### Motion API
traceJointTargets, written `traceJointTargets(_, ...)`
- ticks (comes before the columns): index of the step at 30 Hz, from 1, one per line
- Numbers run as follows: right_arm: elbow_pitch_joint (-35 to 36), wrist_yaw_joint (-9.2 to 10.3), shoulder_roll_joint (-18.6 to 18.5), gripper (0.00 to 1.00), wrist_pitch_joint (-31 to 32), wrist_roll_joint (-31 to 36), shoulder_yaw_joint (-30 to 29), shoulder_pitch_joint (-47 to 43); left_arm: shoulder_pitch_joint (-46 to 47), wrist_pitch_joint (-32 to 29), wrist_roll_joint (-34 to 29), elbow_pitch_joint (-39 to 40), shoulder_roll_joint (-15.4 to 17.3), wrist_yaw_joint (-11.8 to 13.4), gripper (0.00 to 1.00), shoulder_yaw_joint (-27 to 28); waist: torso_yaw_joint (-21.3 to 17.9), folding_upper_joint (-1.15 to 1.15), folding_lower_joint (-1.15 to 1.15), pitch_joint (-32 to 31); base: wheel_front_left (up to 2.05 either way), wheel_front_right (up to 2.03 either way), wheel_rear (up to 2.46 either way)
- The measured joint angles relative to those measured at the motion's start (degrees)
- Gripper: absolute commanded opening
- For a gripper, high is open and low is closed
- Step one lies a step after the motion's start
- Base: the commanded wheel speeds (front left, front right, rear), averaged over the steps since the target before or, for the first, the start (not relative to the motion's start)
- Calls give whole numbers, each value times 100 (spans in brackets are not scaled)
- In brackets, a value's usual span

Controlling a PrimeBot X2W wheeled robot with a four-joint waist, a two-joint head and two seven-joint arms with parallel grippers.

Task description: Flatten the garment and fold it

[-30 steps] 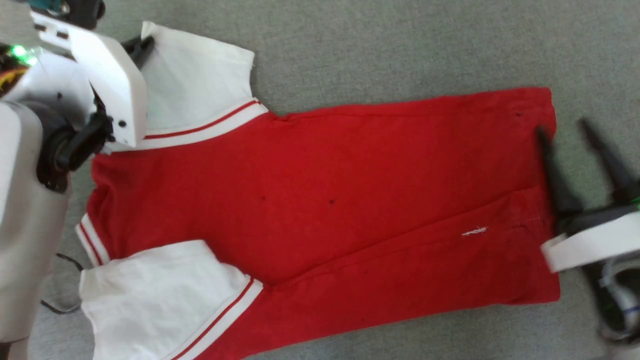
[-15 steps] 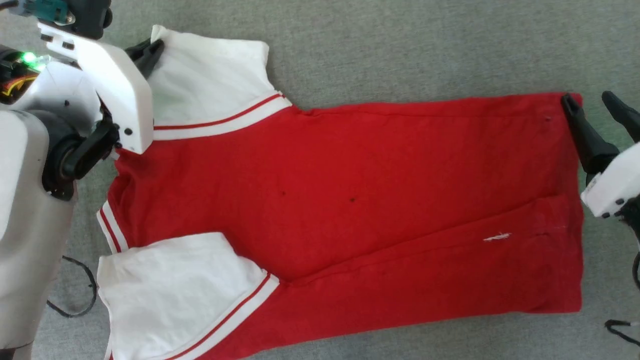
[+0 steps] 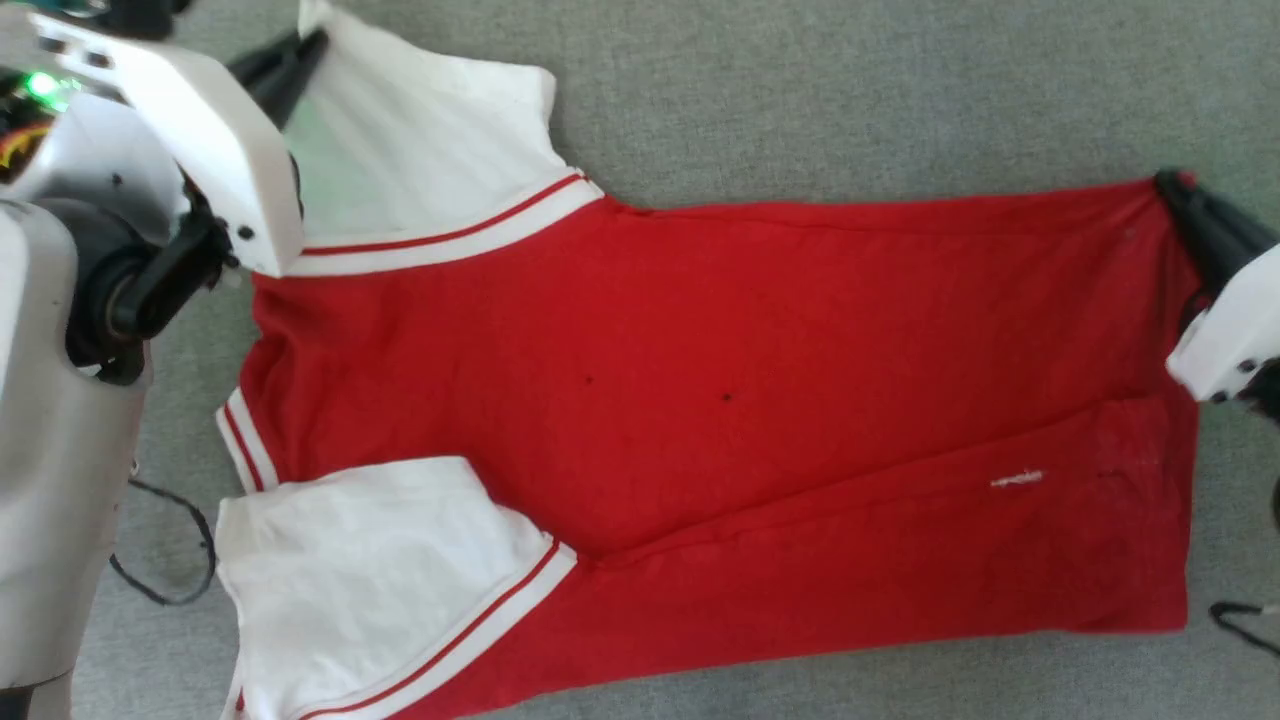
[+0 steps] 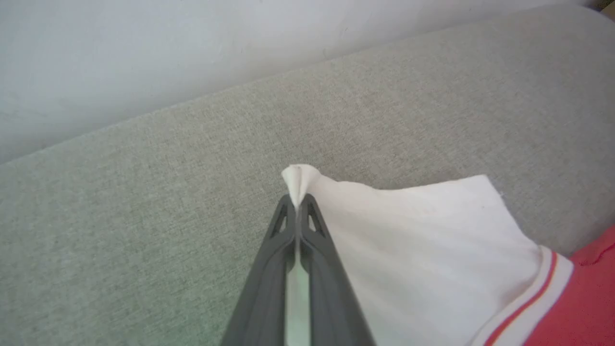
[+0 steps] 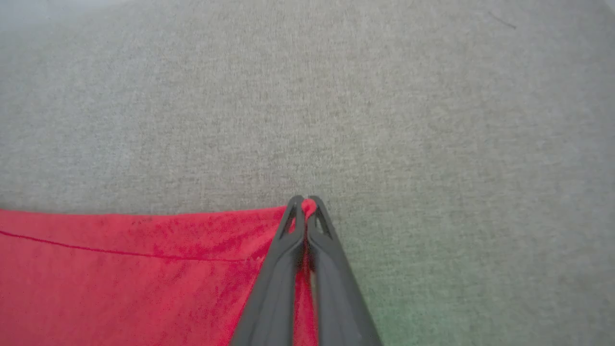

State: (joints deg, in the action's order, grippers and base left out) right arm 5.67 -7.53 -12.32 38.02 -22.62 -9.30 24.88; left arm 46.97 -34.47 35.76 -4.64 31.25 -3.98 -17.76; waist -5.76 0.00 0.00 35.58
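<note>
The garment (image 3: 720, 400), a red shirt with white sleeves and red-and-white striped trim, lies spread on the grey surface with its plain side up; no lettering shows. My left gripper (image 3: 305, 45) is shut on the tip of the far white sleeve (image 4: 418, 250), and a pinch of white cloth pokes out past its fingertips (image 4: 299, 198). My right gripper (image 3: 1175, 190) is shut on the far corner of the red hem (image 5: 144, 269), with red cloth between its fingers (image 5: 307, 206). A long diagonal crease runs across the lower red body.
Grey fabric surface (image 3: 800, 90) surrounds the shirt, with open room beyond it. A pale wall (image 4: 144, 62) rises behind the surface in the left wrist view. Thin black cables lie at the lower left (image 3: 160, 580) and lower right (image 3: 1240, 615).
My right gripper moved up along the hem to its far corner and shut on it. The left gripper kept its hold on the sleeve. The head camera shifted slightly.
</note>
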Motion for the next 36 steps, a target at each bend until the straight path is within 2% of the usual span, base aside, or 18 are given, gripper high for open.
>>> traceJointTargets(9,93,-1,-314,0,-589,98,54,181,-255,1196,138,222,-143,-1,0,415,128,0,0,-445,0,0,0)
traceJointTargets(17,294,-1,-410,0,-808,-164,45,-715,-1743,1768,478,1009,-209,-3,0,615,279,0,-1,-1020,0,0,0)
traceJointTargets(22,411,-1,-291,0,-959,-369,-135,-1536,-2949,1939,730,1558,-238,159,0,762,390,0,-2,-1389,0,0,0)
traceJointTargets(27,349,-1,-66,0,-1127,-479,-235,-2108,-3983,1970,973,1739,-290,278,0,813,501,0,-2,-1667,0,0,0)
traceJointTargets(36,-40,-1,73,0,-1244,-458,48,-2382,-4597,1674,1113,1140,-385,412,0,523,594,0,-2,-1926,0,0,0)
